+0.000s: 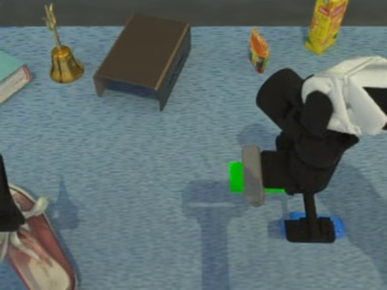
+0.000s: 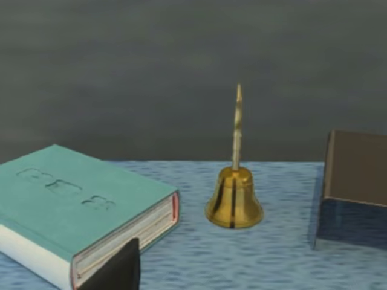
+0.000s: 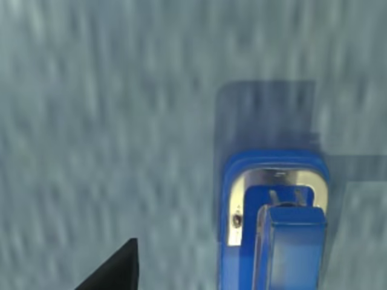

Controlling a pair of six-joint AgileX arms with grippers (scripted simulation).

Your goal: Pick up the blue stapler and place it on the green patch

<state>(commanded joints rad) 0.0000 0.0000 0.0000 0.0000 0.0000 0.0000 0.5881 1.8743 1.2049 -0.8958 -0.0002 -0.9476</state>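
Observation:
The blue stapler (image 1: 338, 228) lies flat at the front right of the table, and only its two ends show past my right gripper (image 1: 309, 231), which hangs straight over its middle. In the right wrist view the stapler (image 3: 272, 223) fills one side, silvery strip up, and one black fingertip (image 3: 118, 272) stands apart from it with bare cloth between; the gripper is open. The green patch (image 1: 236, 176) lies just behind and to the left of the stapler, mostly hidden under the right arm. My left gripper (image 1: 5, 205) is parked at the table's left edge, open.
A gold bell (image 1: 64, 63), a brown box (image 1: 145, 57) and a teal book (image 1: 12, 75) stand at the back left. An orange carton (image 1: 259, 51) and a yellow carton (image 1: 326, 24) stand at the back right. A shoe (image 1: 36, 248) lies front left.

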